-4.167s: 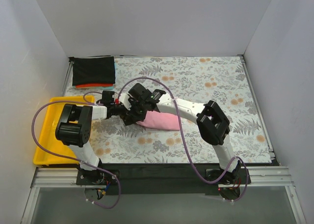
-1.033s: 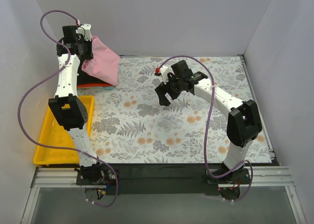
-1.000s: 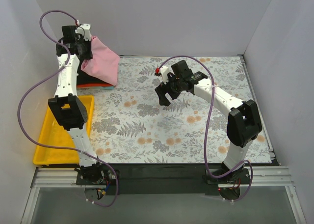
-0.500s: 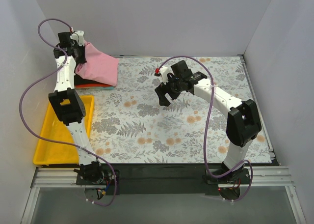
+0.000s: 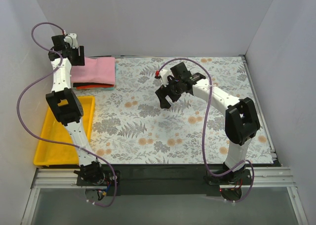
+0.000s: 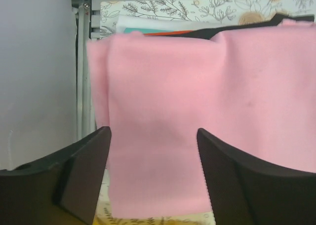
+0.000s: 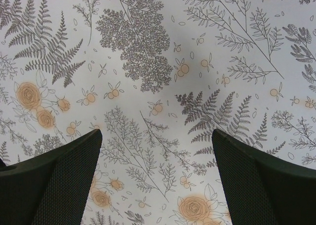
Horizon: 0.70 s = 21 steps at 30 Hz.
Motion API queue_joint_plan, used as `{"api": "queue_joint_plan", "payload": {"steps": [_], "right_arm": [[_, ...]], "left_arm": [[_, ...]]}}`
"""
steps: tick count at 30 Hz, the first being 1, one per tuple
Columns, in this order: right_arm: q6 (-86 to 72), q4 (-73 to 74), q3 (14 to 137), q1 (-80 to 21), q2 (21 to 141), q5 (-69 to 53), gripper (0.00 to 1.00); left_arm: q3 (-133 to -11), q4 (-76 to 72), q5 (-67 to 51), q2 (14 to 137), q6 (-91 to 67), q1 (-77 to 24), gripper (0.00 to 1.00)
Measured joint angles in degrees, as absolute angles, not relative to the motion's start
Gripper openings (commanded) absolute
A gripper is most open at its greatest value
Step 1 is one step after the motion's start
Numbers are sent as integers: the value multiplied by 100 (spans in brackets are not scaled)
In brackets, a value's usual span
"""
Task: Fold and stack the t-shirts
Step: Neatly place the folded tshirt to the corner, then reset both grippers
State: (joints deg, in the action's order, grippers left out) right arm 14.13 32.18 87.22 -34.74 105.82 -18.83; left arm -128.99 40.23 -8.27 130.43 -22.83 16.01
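Note:
The light pink t-shirt (image 5: 96, 67) lies folded flat on top of the stack at the back left corner. Under it show the black shirt (image 5: 94, 83), the orange-red shirt (image 5: 91, 87) and a thin teal edge (image 5: 112, 86). My left gripper (image 5: 78, 56) hovers above the stack's back left end, open, with nothing in it. In the left wrist view the pink t-shirt (image 6: 197, 111) fills the frame beneath the left gripper (image 6: 153, 175), with black (image 6: 247, 30), orange-red (image 6: 168, 32) and teal (image 6: 133, 31) edges beyond it. My right gripper (image 5: 164, 96) hangs open over the floral cloth (image 7: 148, 87), empty (image 7: 155, 175).
A yellow tray (image 5: 44, 136) sits at the left edge of the table, beside the left arm. The grey-and-orange floral table cloth (image 5: 197, 131) covers the table. White walls close in the back and both sides; a metal rail (image 6: 84, 62) runs along the left wall by the stack.
My left gripper has opened and let go of the pink t-shirt, which now lies flat on the stack instead of hanging. The left arm has drawn back to the left; the right arm has barely shifted.

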Motion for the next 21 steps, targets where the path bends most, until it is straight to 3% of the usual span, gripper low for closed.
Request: {"api": "queue_joint_plan", "payload": {"steps": [2,11,17,21], "right_arm": [[1422,3253,8735,-3474,10582,-1879,98],[1516,3415,8788,-3096,10444,-1874,98],[1474,3459,8785,-1835,9741,-2014,98],[1433,3398,8427,-805,8901,-2112,98]], "left_arm": [[-12951,4023,-794,13080,-2307,1616,79],[-13552,3920,-792,12833,-2316,1765,84],[-13275,4390,-1308,11662,-2438,1647,85],[-12674,4681,-1865,10720,-2816,998,85]]}}
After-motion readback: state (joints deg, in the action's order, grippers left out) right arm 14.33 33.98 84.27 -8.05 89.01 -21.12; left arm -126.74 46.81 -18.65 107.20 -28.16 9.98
